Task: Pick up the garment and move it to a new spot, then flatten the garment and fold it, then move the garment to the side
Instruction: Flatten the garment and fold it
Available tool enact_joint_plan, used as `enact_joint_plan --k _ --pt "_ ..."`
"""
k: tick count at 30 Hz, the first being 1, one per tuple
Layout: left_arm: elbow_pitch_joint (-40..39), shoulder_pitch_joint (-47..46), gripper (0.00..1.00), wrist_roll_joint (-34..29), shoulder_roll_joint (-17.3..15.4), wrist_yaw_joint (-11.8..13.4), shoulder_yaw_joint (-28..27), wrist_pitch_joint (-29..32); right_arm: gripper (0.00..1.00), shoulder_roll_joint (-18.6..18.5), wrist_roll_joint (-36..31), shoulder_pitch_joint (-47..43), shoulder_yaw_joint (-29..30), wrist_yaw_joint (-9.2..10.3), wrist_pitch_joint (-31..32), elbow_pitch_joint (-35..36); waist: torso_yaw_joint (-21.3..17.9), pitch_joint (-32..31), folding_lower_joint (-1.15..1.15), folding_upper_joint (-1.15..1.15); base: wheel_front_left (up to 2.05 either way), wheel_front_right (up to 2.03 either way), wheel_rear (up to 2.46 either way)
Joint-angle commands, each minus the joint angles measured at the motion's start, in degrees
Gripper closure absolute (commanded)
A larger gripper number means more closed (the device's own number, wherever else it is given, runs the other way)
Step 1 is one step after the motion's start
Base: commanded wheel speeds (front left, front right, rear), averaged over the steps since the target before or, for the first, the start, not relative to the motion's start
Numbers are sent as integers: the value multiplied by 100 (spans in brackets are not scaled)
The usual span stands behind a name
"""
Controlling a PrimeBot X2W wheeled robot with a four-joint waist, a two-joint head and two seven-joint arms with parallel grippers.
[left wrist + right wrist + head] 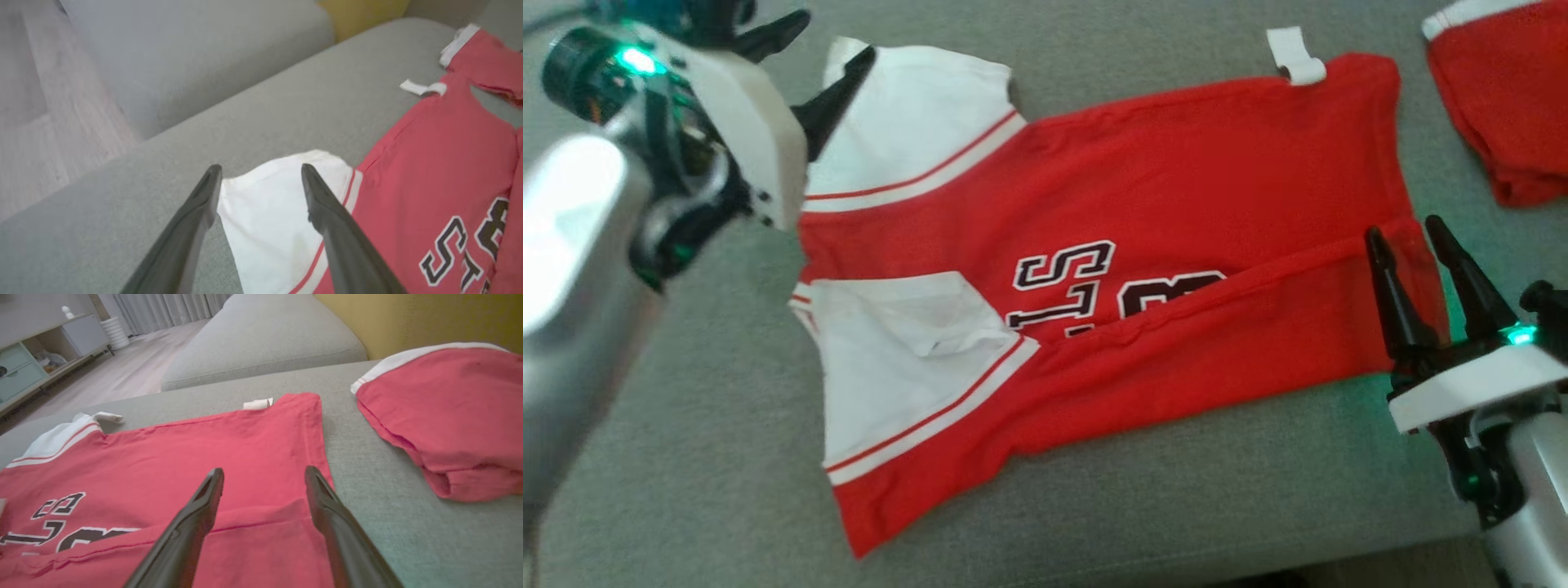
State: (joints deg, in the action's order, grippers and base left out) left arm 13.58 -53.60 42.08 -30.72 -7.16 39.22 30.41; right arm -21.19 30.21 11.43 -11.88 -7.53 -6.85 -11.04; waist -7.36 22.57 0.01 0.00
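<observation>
We see a grey upholstered sofa seat (686,506) spread across the head view. In the right wrist view a second grey cushion (265,339) lies beyond it at twelve o'clock, with a mustard-yellow wall (408,318) at one o'clock. Pale wood flooring (122,371) runs off at ten o'clock toward grey curtains (171,310) at eleven, a white ribbed cylinder (114,332) standing near them. At nine o'clock we make out a low cabinet (81,335) with teal drawers (16,375).
</observation>
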Motion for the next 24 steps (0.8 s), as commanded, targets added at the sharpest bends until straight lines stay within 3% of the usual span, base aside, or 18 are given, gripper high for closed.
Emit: enact_joint_plan --k 1,4,12,18,19,20,24 --pt "175 -475 0 243 -324 -30 -105 287 0 -58 -81 39 -51 4 45 192 -237 249 -1 0 0 0 0" --pt "687 -903 0 533 -494 -31 167 562 0 39 -141 121 -84 4 97 254 -393 413 -1 0 0 0 0" --pt "1633 -1450 0 897 -716 -32 648 584 0 156 -197 243 -105 4 116 278 -671 702 -1 0 0 0 0" --pt "1669 -1561 0 1307 -710 -32 1132 879 0 197 -210 338 -69 4 92 274 -731 854 -1 0 0 0 0" --pt "1619 -1565 36 1396 -753 -32 1227 957 0 205 -216 351 -63 4 88 269 -733 866 -1 0 0 0 0" --pt "1550 -1581 100 1468 -806 -32 1313 991 0 213 -223 366 -60 4 86 266 -740 877 -1 0 0 0 0" --pt "1369 -1684 100 1580 -972 -32 1487 822 0 235 -243 426 -37 4 79 267 -747 915 -1 0 0 0 0"
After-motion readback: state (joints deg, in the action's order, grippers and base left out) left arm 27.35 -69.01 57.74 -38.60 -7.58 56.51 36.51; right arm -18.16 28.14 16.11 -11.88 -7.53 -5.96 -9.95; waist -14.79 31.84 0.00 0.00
